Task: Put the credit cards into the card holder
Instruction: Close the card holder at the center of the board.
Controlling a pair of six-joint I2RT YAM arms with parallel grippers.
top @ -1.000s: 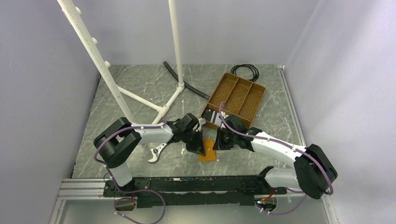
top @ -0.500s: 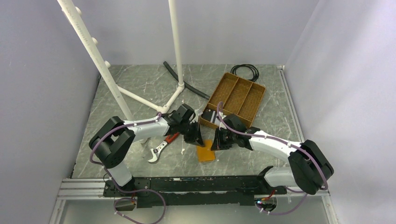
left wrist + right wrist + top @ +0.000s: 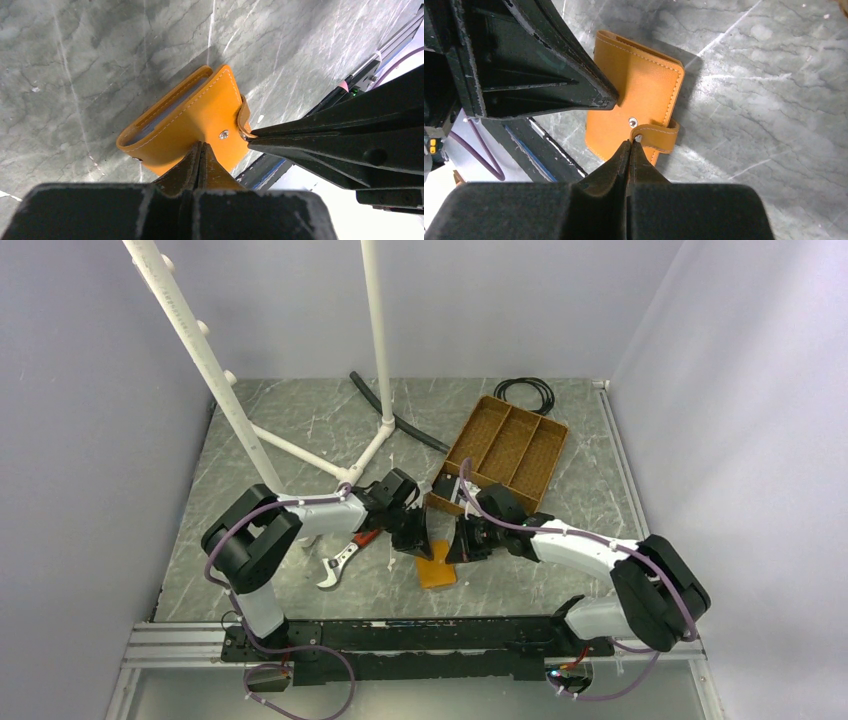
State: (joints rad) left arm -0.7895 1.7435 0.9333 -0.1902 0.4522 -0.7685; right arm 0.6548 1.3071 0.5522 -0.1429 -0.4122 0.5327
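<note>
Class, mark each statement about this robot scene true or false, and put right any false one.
1. The left claw and the right claw are both shut. True.
2. The card holder lies in the tray. False: it lies on the table, nearer the arms than the tray.
3. The holder's strap is snapped shut. False: the strap is off its stud, which is bare.
4. The right claw's tip is at the strap's end. True.
5. The left claw holds a card. False: it holds nothing; its tip is at the holder's face.
6. A black cable lies beyond the tray. True.
</note>
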